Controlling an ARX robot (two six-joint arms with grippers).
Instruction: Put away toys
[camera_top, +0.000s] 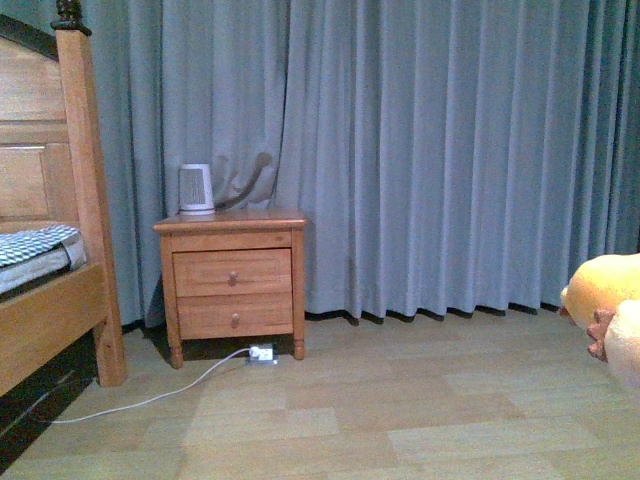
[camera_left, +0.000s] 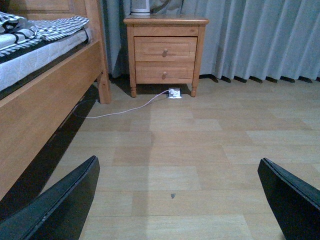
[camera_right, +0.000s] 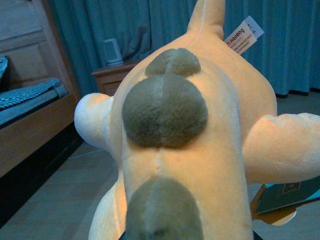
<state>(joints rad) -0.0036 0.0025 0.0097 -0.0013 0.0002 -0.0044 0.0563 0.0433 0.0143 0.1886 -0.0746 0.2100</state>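
Observation:
The orange-yellow plush toy (camera_right: 200, 150) fills the right wrist view, with dark olive bumps along its back, stubby limbs and a white label near its tail. My right gripper is shut on the plush toy; its fingers are hidden under the toy. In the front view only a part of the toy (camera_top: 605, 285) shows at the right edge, held above the floor. My left gripper (camera_left: 175, 200) is open and empty, low over the wooden floor, its two dark fingers (camera_left: 60, 205) wide apart.
A wooden nightstand (camera_top: 233, 285) with two drawers stands against grey curtains (camera_top: 450, 150), a small white device (camera_top: 196, 189) on top. A wooden bed (camera_top: 50, 260) is at the left. A white cable (camera_top: 150, 398) and plug lie on the floor. A paper tag (camera_right: 285, 197) hangs by the toy.

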